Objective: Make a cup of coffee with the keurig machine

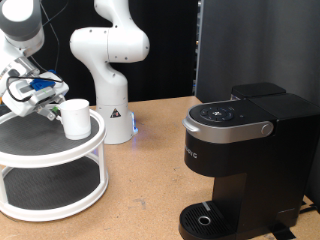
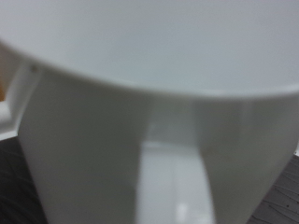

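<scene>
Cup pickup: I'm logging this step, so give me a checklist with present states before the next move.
1. cup upright on the round shelf: ok.
2. gripper beside the cup, on the exterior view's left: ok.
3. Cup fills the wrist view: ok.
4. Fingers closed on the cup: cannot tell.
5. keurig machine lid down: ok.
6. drip tray free of objects: ok.

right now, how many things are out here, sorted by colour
White: 3 - the cup, the round two-tier stand, the second robot arm
Black: 1 - the keurig machine
Total: 4
The gripper, not counted, is at the cup.
</scene>
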